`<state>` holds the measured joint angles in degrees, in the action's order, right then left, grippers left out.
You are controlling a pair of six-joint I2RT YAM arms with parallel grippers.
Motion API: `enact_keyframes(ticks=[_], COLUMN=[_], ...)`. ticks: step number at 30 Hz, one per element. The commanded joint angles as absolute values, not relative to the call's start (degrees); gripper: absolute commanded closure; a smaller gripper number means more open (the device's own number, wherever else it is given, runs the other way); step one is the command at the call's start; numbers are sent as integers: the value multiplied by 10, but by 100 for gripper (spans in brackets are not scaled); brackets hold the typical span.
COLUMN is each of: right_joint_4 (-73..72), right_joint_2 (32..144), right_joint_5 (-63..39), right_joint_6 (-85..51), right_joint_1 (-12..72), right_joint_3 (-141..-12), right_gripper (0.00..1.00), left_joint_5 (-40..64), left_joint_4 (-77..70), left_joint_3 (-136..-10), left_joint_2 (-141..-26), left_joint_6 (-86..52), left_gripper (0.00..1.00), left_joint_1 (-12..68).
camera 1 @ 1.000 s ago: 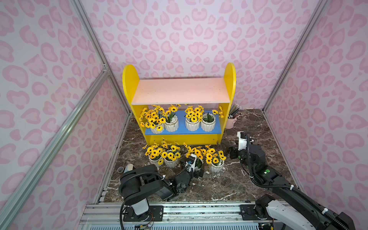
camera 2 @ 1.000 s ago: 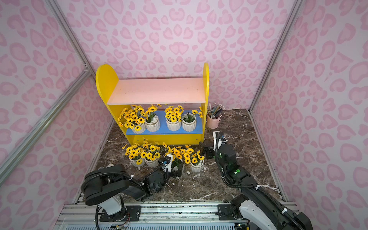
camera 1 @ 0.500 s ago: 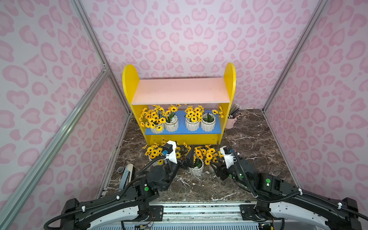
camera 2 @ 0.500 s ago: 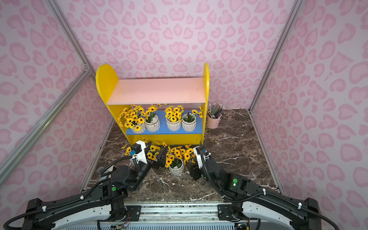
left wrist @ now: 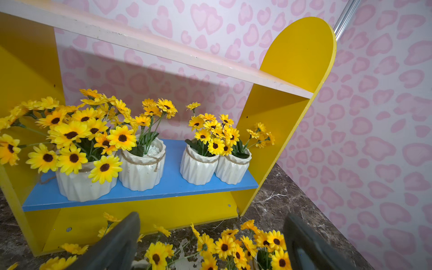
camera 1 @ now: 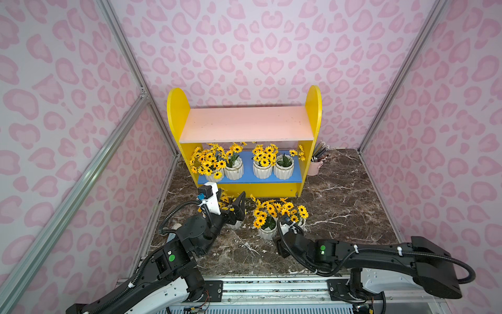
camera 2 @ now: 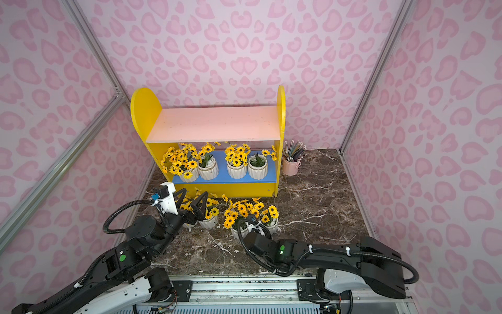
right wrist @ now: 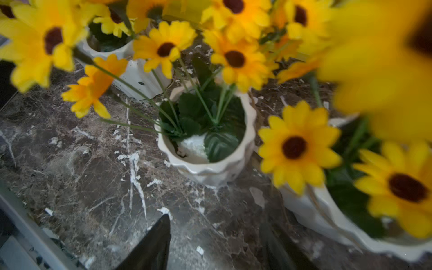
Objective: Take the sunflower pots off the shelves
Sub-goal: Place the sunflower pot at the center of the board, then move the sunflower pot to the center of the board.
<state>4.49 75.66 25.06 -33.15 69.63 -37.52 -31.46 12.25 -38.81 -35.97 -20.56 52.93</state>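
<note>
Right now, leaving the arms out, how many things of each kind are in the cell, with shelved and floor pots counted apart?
Shelved sunflower pots: 4
Floor sunflower pots: 4
Pink cup of pencils: 1
Yellow shelf unit: 1
Total: 10

Both arms were black-shelled with white base links. Left arm (camera 1: 190,236) bore a round green dot, a looped black ribbed cable (camera 2: 135,202) and a white camera block (camera 1: 210,199) with a blue plug. Left gripper (left wrist: 212,218) had black, wedge-shaped fingers (left wrist: 117,245). Right arm (camera 1: 339,251) bore a lit green dot; white ties (camera 1: 355,248) bound its black hose.
</note>
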Motion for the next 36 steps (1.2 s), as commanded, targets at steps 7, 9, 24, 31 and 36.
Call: enact_keyframes(ticks=[7,9,24,31,36], right_joint_4=[-21,-26,-98,-20,127], right_joint_2=[878,902,994,903,814], right_joint_5=[234,235,207,249,285], right_joint_6=[-284,-264,-176,-202,-249], right_joint_1=[673,669,636,659,693], right_joint_3=[-435,-451,-535,-517,-529], right_gripper=[35,34,37,36,30], left_joint_5=[-299,-301,-307,-295,-282], left_joint_4=[150,150,148,142,138], left_joint_3=[-401,-401,-397,-395,-401], left_joint_2=[-339,-336,-323,-327,-348], left_joint_6=[-203,-201,-192,-191,-192], left_gripper=[3,3,3,3,3], left_joint_1=[527,527,527,527,527])
